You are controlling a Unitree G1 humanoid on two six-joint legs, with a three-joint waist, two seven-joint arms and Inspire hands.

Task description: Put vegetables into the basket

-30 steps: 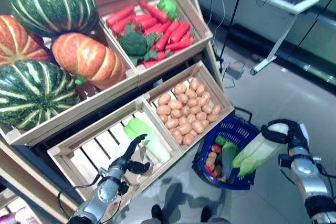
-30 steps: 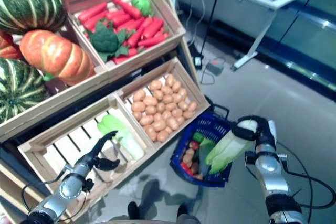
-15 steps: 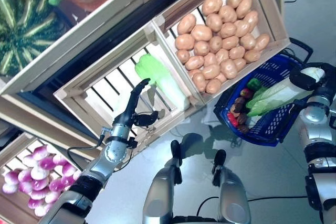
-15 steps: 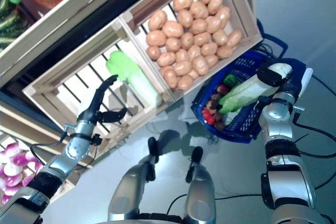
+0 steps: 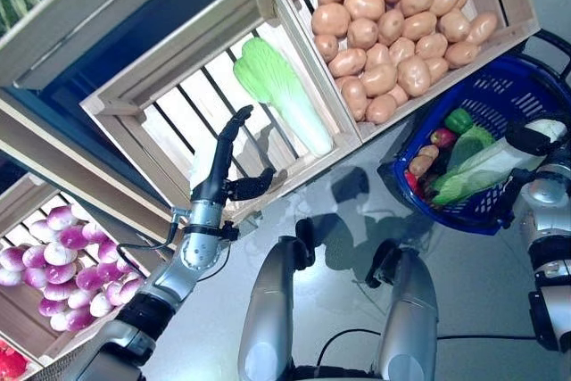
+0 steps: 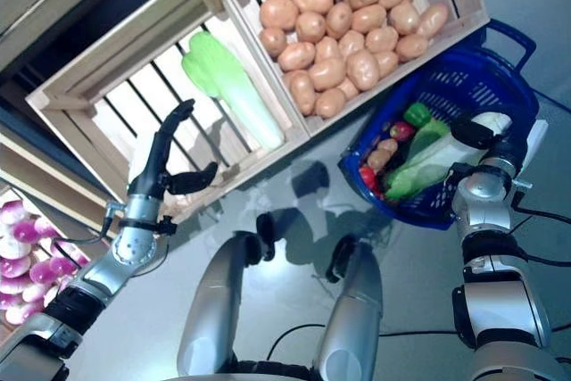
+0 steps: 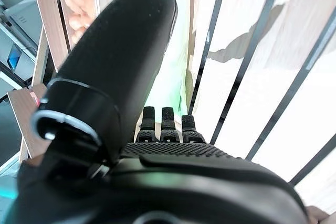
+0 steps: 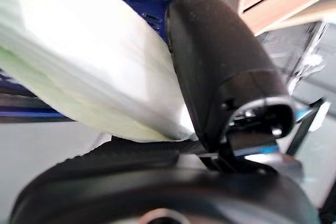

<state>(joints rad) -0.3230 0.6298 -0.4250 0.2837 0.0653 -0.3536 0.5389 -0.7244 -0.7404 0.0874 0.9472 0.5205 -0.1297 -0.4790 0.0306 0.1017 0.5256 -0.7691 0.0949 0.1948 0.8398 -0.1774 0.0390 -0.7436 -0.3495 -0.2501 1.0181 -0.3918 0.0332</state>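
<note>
Right hand (image 6: pixel 486 142): thumb and fingers curled round a pale cabbage (image 5: pixel 486 167), leaf end lying inside the blue basket (image 6: pixel 464 86) on the floor; its wrist view alone shows the thumb pressed onto the stalk. Left hand (image 5: pixel 219 171): fingers straight, thumb out, empty, over the slatted crate (image 5: pixel 169 122) near its front edge, well apart from a second cabbage (image 5: pixel 281 95). Potato crate (image 6: pixel 357 24) stands just beside the basket's rim.

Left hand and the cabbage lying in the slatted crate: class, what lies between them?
Only bare crate slats lie between the open left hand and the cabbage, as the left eye view shows.

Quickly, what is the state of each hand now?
Left hand: open, holding nothing.
Right hand: shut on a cabbage over the basket.
</note>
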